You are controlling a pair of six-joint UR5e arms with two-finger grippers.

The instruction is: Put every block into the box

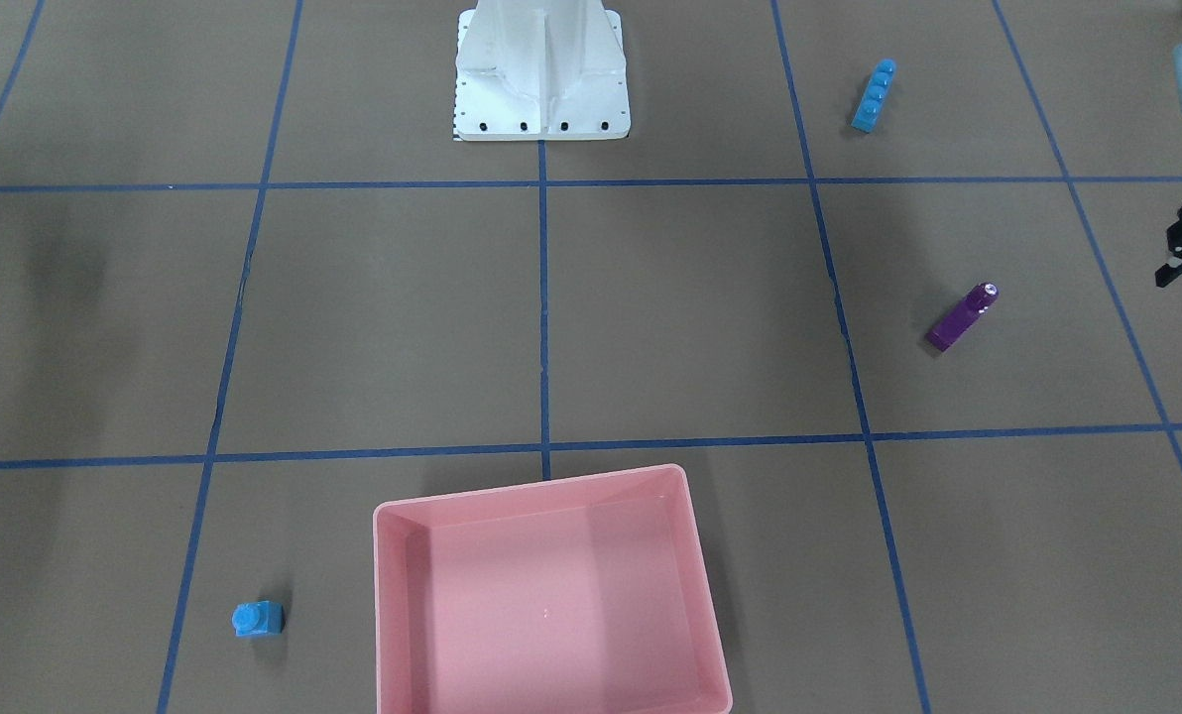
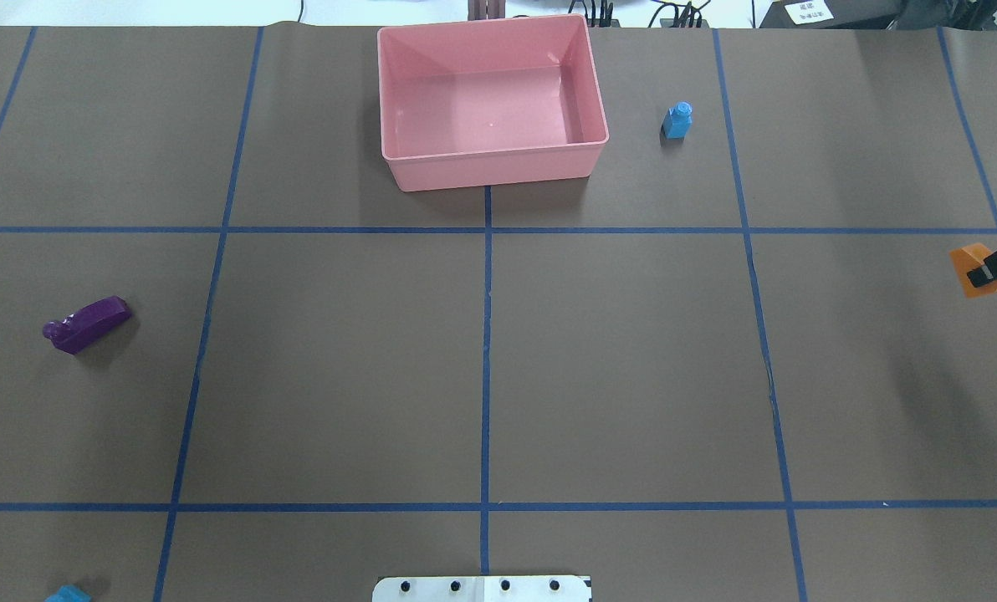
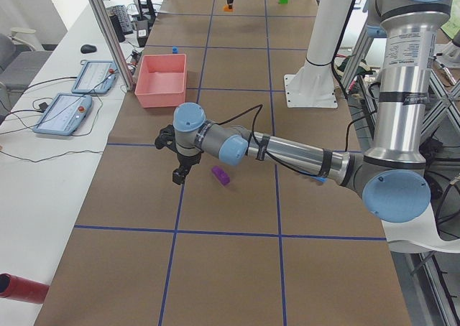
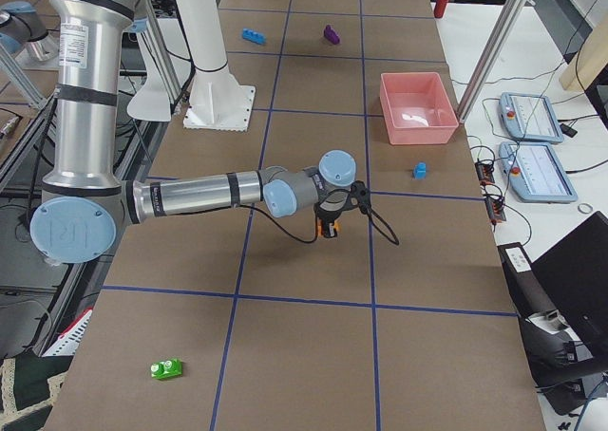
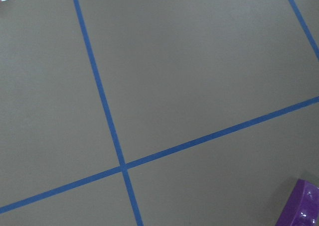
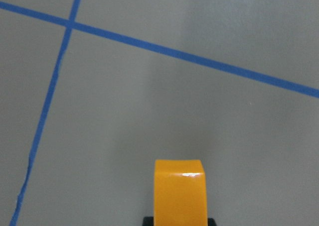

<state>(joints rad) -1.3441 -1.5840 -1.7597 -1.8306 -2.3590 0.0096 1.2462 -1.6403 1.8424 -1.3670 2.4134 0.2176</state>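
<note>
1. Right hand (image 2: 990, 269): clenched on the orange block (image 6: 179, 191). The block sits between its fingers at the robot's right edge of the tabletop (image 2: 632, 376). The block is clear of the surface.
2. Left hand (image 3: 177, 174): it is only partly in the front-facing view at the frame edge, and its fingers do not show in its own wrist view, so I cannot tell whether it is released or clenched. It is near the purple bar (image 1: 962, 316) on that bar's outer side and is not touching it.
3. Box (image 2: 498, 171): stands upright at the far middle of the tabletop, opposite the white base plate (image 1: 541, 109), just beyond a cross line of blue tape (image 2: 487, 368).
4. Small blue block (image 2: 677, 119): on the tabletop near the box, on the robot's right of it, not touching — outside the box.
5. Purple bar: lies on its side on the robot's left half, well apart from the box.
6. Long light-blue block (image 1: 874, 95): lies flat on the robot's left, close to the base-plate end of the tabletop.
7. Green block (image 4: 167, 368): on the tabletop at the robot's far right end, well apart from every other item.
</note>
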